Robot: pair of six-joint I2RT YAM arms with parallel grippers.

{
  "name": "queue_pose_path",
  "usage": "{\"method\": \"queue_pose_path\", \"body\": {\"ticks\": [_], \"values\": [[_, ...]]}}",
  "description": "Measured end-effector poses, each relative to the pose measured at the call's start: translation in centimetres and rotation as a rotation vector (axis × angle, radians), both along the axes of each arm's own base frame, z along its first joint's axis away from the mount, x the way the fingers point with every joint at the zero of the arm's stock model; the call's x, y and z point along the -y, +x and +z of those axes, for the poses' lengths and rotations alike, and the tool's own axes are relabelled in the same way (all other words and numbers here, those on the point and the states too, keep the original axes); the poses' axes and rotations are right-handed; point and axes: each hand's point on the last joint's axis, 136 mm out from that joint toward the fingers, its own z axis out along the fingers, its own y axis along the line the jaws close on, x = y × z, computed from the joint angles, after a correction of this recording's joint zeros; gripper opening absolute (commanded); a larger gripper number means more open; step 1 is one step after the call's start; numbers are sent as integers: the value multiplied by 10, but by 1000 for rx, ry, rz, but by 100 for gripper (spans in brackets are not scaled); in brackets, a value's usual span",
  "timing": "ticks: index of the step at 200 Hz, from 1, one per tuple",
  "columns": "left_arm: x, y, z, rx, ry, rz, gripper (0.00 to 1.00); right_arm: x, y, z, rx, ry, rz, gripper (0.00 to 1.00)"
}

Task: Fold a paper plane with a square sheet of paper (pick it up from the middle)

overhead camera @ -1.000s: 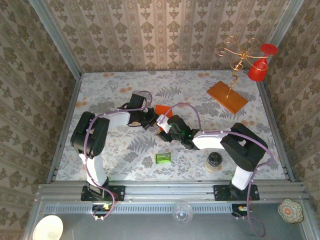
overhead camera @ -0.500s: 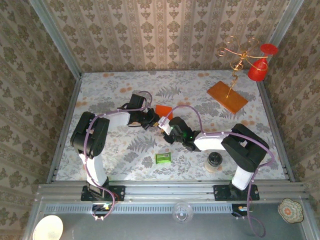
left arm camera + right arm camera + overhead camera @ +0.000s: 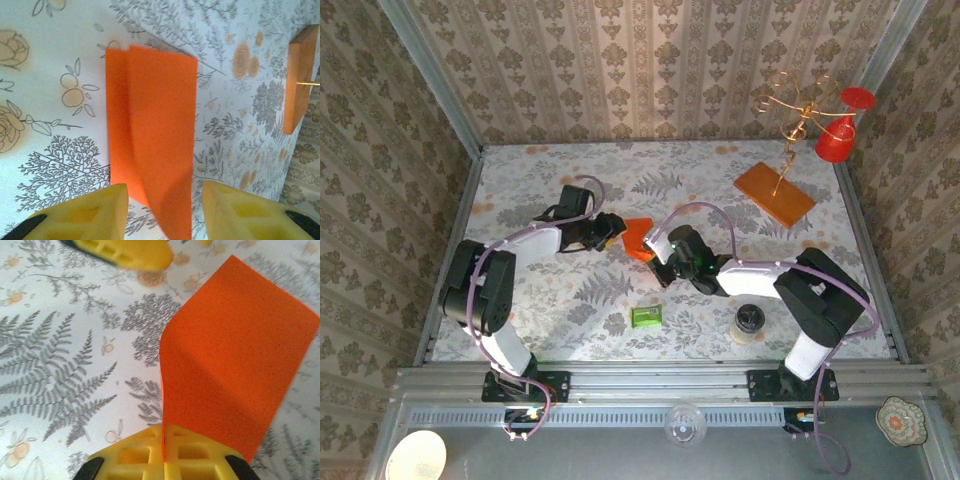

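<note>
Nearest on the floral table [image 3: 570, 320], a small green packet [image 3: 646, 316] is seen, with a dark round jar [image 3: 750, 322] to its right. Farther in, at the table's middle, the folded orange sheet of paper [image 3: 638, 238] is pinched at one edge by the right gripper [image 3: 164, 437], its jaws pressed together, and the sheet curves up from the table. The left gripper [image 3: 164, 192] is spread, the sheet's end lying just beyond its jaws. At the far right stands a brownish-orange board [image 3: 775, 193] with a gold wire stand [image 3: 790, 150].
</note>
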Motion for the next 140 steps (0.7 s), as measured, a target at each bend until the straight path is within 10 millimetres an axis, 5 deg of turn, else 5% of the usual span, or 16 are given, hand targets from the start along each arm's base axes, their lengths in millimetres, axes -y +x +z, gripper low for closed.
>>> {"method": "queue_pose_path", "body": {"ticks": [54, 83, 140], "values": [[29, 9, 13, 69, 42, -96, 36, -10, -15, -15, -168, 72, 12, 0], [52, 9, -11, 33, 76, -164, 29, -13, -21, -20, -227, 99, 9, 0], [53, 8, -60, -88, 177, -217, 18, -12, -22, -27, -295, 128, -17, 0]]}}
